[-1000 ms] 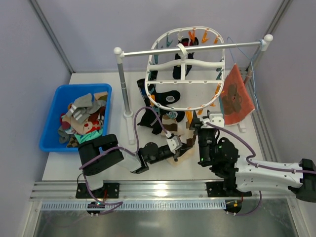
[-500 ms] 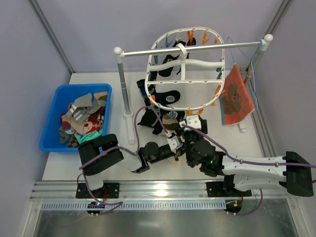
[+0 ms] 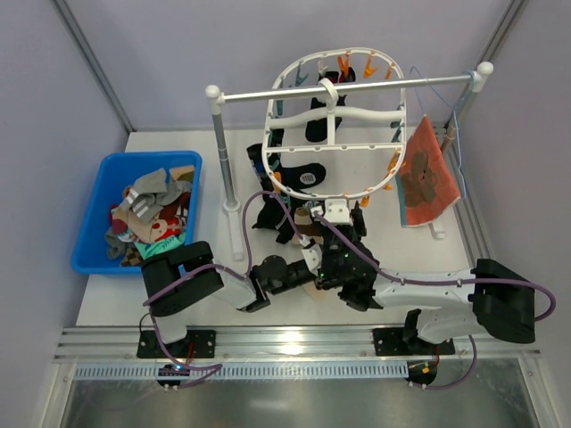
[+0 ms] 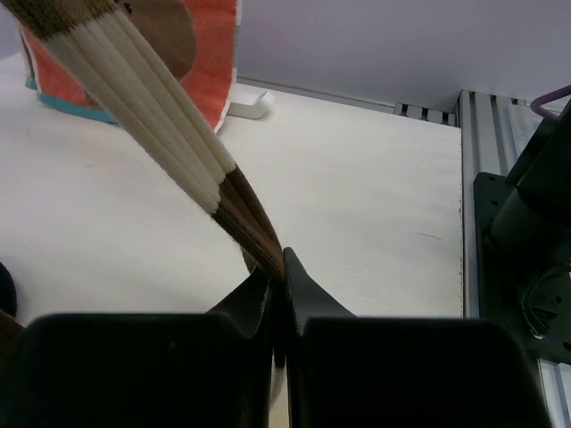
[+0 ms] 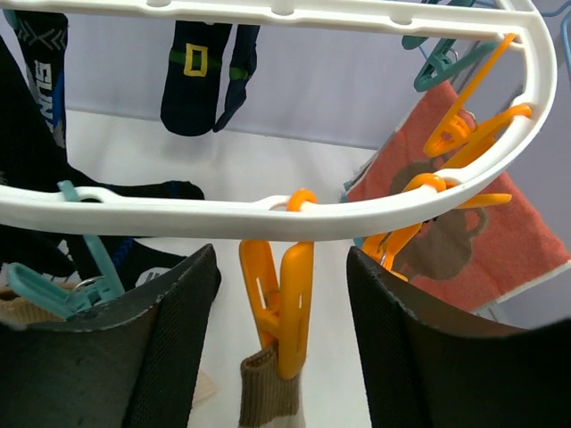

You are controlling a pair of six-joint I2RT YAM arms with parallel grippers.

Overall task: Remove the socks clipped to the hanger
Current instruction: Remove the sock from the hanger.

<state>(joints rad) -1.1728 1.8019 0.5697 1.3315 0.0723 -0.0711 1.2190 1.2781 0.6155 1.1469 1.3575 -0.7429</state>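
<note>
1. The left end effector (image 4: 278,267) is clamped tight, its jaws pinched on the brown end of a ribbed brown-and-cream sock (image 4: 169,125).
2. That sock runs taut up and away to the upper left, lifted clear of the tabletop (image 4: 357,196).
3. The right end effector (image 5: 281,259) stands wide. Its two fingers sit either side of an orange clip (image 5: 284,312), with a gap showing on both sides.
4. The clip hangs from the near rim of the white hanger (image 5: 268,214) and bites a tan sock cuff (image 5: 266,392).
5. From above, the hanger (image 3: 343,114) hangs by its hook on the rail (image 3: 268,93) at the back middle of the tabletop, and both arms meet just under its near edge.
6. Inside the frame a dark sock (image 5: 201,71) with a yellow buckle print dangles from the far bar, and other dark socks hang to the left.
7. An orange-red cloth (image 3: 426,174) hangs just right of the hanger.
8. A blue bin (image 3: 134,159) well to the left holds a heap of mixed socks.
</note>
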